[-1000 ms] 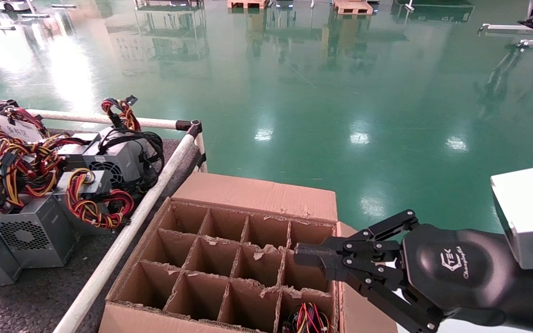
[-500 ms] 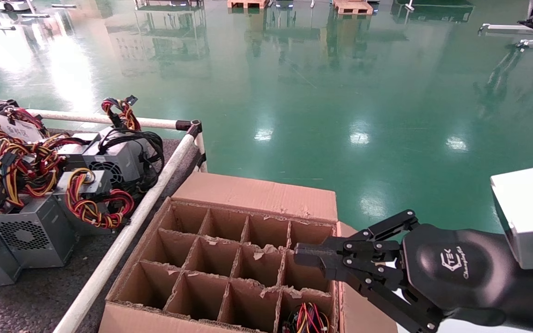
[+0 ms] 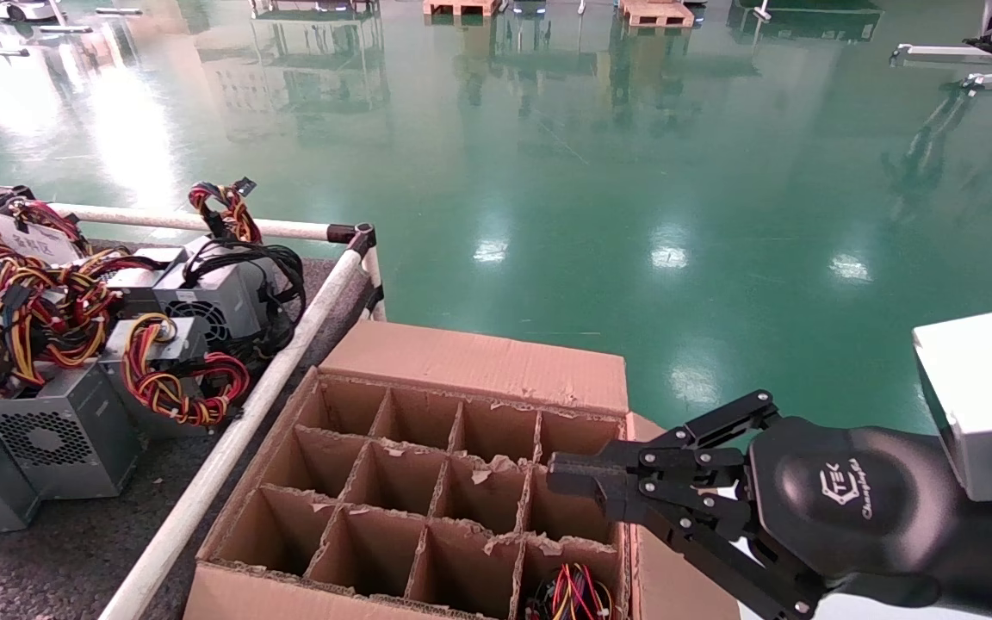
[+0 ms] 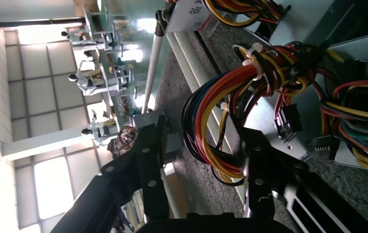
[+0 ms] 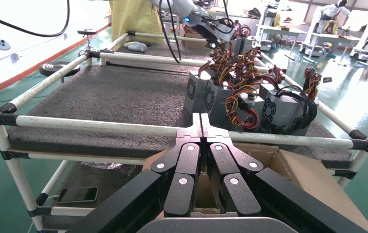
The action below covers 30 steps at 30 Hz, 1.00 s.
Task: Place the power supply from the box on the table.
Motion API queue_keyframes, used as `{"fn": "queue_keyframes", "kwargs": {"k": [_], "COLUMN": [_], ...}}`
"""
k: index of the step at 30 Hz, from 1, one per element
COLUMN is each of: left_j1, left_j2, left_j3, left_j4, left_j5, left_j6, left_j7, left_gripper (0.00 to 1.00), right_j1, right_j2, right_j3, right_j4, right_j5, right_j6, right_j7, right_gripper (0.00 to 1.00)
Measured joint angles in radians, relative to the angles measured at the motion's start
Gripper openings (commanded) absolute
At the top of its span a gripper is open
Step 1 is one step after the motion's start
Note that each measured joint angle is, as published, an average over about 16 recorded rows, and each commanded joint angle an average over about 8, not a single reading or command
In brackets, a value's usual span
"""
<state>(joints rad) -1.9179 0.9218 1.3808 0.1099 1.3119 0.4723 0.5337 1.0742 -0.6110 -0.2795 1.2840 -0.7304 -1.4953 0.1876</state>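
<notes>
My right gripper (image 3: 569,476), jaws pressed together and empty, hovers over the box (image 3: 479,366); I should spread them before dropping onto the power supply (image 3: 573,594) in its near-right cell

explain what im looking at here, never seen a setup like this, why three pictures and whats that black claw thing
It is a two-armed robot, photographed by three of its own cameras at once. The wide picture comes from its head, looking down. The black claw is the right gripper, fingers pressed shut and holding nothing, hovering over the right side of the box, a cardboard carton split into cells. All the cells in view look empty except the near right one, which holds coloured wires.

The other two pictures come from cameras on the wrists. The right wrist view looks past its shut fingers towards the table, a dark grey surface with white rails where several power supplies already sit. The left wrist view shows the left gripper, open, with a wire bundle running between its fingers.
</notes>
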Motion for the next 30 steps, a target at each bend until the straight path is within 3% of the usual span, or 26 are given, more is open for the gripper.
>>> {"fn": "queue_keyframes", "kwargs": {"k": [30], "left_j1": [-0.097], "left_j2": [0.047], "left_j3": [0.146], "left_j4": [-0.055], "left_j5": [0.154], "left_j6": [0.168], "left_j7": [-0.097], "left_gripper": [1.0], "right_j1": [0.0], "right_j2": [0.0], "right_j3": [0.0], "right_j4": [0.0], "right_j5": [0.0], "right_j6": [0.0], "right_j7": [0.0], "right_gripper": [0.0]}}
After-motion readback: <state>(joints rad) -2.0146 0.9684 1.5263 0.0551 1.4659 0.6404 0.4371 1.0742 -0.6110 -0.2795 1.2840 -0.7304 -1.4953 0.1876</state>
